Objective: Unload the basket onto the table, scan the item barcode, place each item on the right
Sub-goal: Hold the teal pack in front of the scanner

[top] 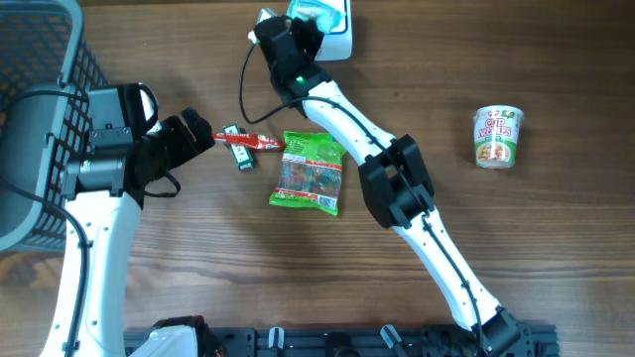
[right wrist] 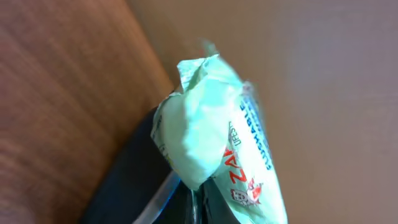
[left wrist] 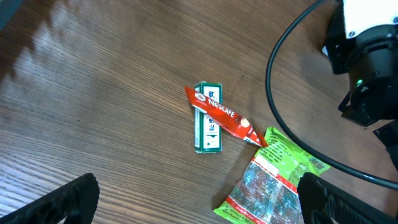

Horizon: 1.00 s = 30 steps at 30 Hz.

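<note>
surface: brown wood-grain tabletop (top: 556, 248), grain running left to right | left edge: dark grey wire-mesh basket (top: 40, 59), cut off by the frame | light: soft, even, faint shadows | right wrist view: blurred beige-grey plain surface (right wrist: 336, 74) beside the wood, cannot tell what

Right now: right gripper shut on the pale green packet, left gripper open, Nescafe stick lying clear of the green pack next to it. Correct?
One error: the Nescafe stick lies diagonally across the green pack, not clear of it; the left wrist view shows it. Right gripper shut on the pale green packet, left gripper open: both correct.
</note>
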{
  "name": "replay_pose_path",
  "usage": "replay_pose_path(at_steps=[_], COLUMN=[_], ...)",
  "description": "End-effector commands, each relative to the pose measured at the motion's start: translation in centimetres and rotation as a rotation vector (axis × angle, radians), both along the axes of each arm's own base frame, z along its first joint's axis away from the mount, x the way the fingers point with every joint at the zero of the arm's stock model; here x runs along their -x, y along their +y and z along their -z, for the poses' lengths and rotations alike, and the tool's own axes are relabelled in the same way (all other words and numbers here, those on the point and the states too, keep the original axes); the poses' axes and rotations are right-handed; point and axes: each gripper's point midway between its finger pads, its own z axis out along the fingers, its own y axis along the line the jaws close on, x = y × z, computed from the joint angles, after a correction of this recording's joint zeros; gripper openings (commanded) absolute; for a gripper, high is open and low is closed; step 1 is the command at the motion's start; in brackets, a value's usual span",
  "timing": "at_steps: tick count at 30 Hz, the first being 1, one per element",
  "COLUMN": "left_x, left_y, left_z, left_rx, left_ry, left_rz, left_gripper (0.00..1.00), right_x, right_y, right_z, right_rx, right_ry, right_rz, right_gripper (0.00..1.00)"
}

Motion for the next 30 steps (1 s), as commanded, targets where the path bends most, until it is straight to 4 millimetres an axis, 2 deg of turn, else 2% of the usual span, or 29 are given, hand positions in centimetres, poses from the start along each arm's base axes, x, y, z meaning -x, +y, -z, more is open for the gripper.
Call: replay_pose_path(at_steps=[1,7,13,23,27,30], left_x=[0.0,0.0,0.0,0.0,0.0,0.0], left_y=[-0.3,-0.3,-0.3,-0.3,-0.3,-0.3], left_z=[0.1,0.1,0.1,0.1,0.1,0.1], left_rx=[0.002,0.002,0.002,0.002,0.002,0.002], left_ry=[0.002,0.002,0.002,0.002,0.002,0.002], left_rz=[0.015,0.015,0.015,0.015,0.015,0.015], left_gripper=[1.00,1.00,1.00,1.00,1.00,1.00], right_x=[0.1,-0.2,-1.0,-1.3,-1.6,-1.6], right_y=[-0.7,-0.5,-0.4,-0.6,-0.7,-1.0], right_z=[1.1,0.6,-1.4,-2.4,-5.2,-9.8], right_rx=[-0.041,-0.057,-0.108,-0.106,-0.154,-0.208], right_ry=[0.017,-0.007,-0.102,-0.139,-0.194,-0.262], right_rz=[0.032,0.031,0.050,0.059,0.067,0.072], right_gripper=[0.04,0.04,0.04,0.04,0.04,0.04])
